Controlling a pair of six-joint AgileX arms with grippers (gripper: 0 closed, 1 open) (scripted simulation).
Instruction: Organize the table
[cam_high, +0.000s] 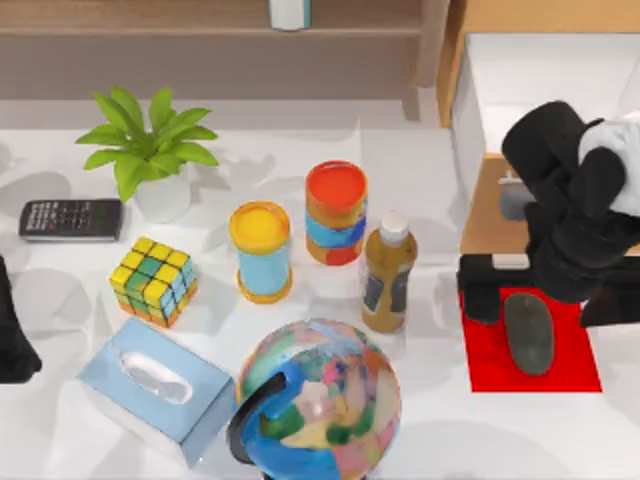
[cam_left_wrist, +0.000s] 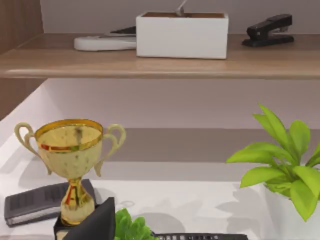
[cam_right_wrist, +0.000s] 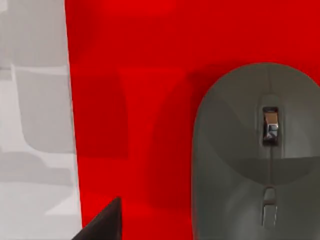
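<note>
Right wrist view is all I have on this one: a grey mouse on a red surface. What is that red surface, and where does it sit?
Observer: It is a small red mat on the white table, at the table's right side, next to a wooden cabinet.
Operator: Is the right hand gripping the mouse?
Observer: No. The right hand hovers open above the mouse, one finger on either side of it.
Operator: And the left arm?
Observer: The left hand is parked at the table's left edge, beside a blue tissue box.
</note>
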